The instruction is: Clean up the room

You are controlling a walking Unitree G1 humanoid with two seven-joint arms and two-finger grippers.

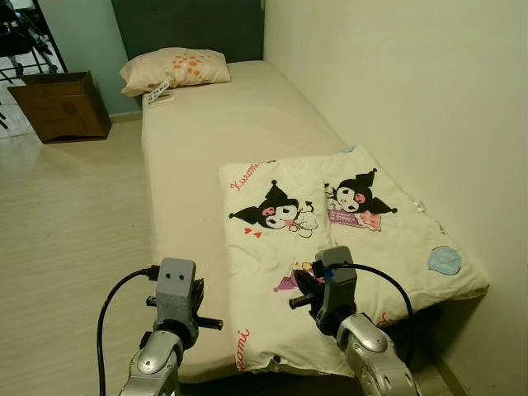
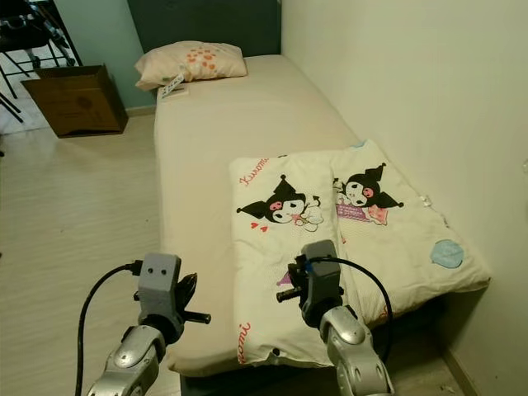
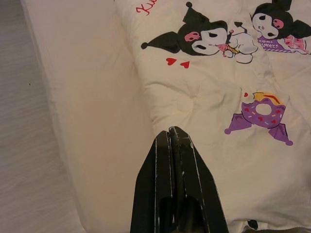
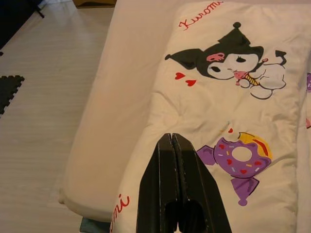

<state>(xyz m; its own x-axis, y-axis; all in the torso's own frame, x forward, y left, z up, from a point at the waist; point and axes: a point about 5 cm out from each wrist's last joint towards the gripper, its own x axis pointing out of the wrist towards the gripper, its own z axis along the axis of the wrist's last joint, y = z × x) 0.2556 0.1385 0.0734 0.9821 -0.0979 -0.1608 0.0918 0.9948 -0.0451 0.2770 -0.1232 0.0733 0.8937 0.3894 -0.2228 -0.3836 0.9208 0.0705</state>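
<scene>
Blanket (image 1: 346, 239) with cartoon prints, folded on the foot end of the bed (image 1: 198, 140) beside the wall.

From the head, a cardboard box (image 1: 59, 105) stands on the floor at left and a pillow (image 1: 175, 68) at the far end; the wrist views show a purple doughnut print (image 3: 262, 109). Left gripper (image 3: 174, 133), fingers pressed together, hovers over the blanket's left edge; right gripper (image 4: 171, 138), also pressed together, hovers above the blanket near that print.

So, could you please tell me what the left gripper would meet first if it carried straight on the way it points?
Probably the folded cream cartoon-print quilt: the shut left gripper points at its near edge on the beige mattress, towards the two red hearts. Its height above the quilt is unclear.
</scene>
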